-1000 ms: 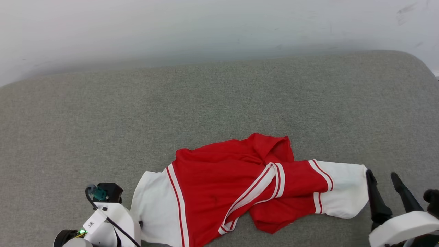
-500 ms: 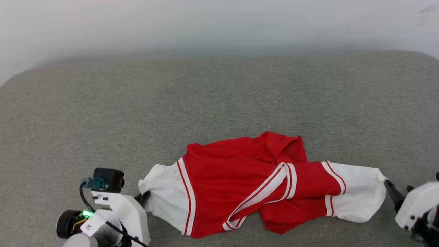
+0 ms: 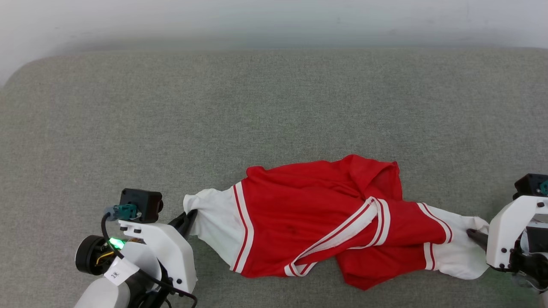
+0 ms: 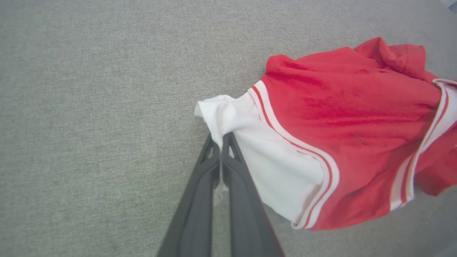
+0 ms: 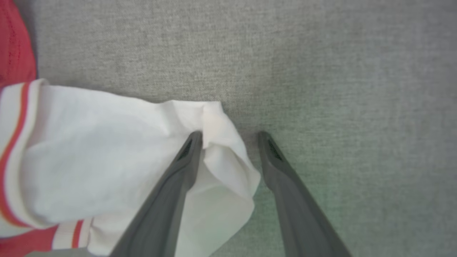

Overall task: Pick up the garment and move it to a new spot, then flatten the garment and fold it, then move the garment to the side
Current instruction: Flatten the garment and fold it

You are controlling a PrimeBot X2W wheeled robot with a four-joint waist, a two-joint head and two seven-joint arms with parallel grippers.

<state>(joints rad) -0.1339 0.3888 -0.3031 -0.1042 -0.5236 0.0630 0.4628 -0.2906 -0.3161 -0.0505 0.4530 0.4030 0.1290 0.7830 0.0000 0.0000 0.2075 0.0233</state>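
Observation:
The garment point(image 3: 308, 214), a red T-shirt with white sleeves and striped trim, lies crumpled and stretched sideways on the grey surface. My left gripper point(image 3: 188, 220) is shut on the tip of its left white sleeve; in the left wrist view the gripper point(image 4: 222, 137) pinches a fold of white cloth beside the garment's red body point(image 4: 342, 117). My right gripper point(image 3: 475, 235) is at the end of the other white sleeve. In the right wrist view that gripper point(image 5: 230, 137) is open, with the garment's sleeve edge point(image 5: 107, 153) bunched between its fingers. The chest lettering is hidden.
The garment rests near the front of a wide grey fabric surface point(image 3: 274, 107). A pale wall point(image 3: 274, 21) runs along its far edge, and the back left corner point(image 3: 25, 68) is rounded. Bare grey fabric stretches behind and left of the garment.
The head camera has shifted. My right gripper has turned from standing beside the right sleeve to straddling its end. The left gripper has drawn the left sleeve up, and the garment is pulled longer.

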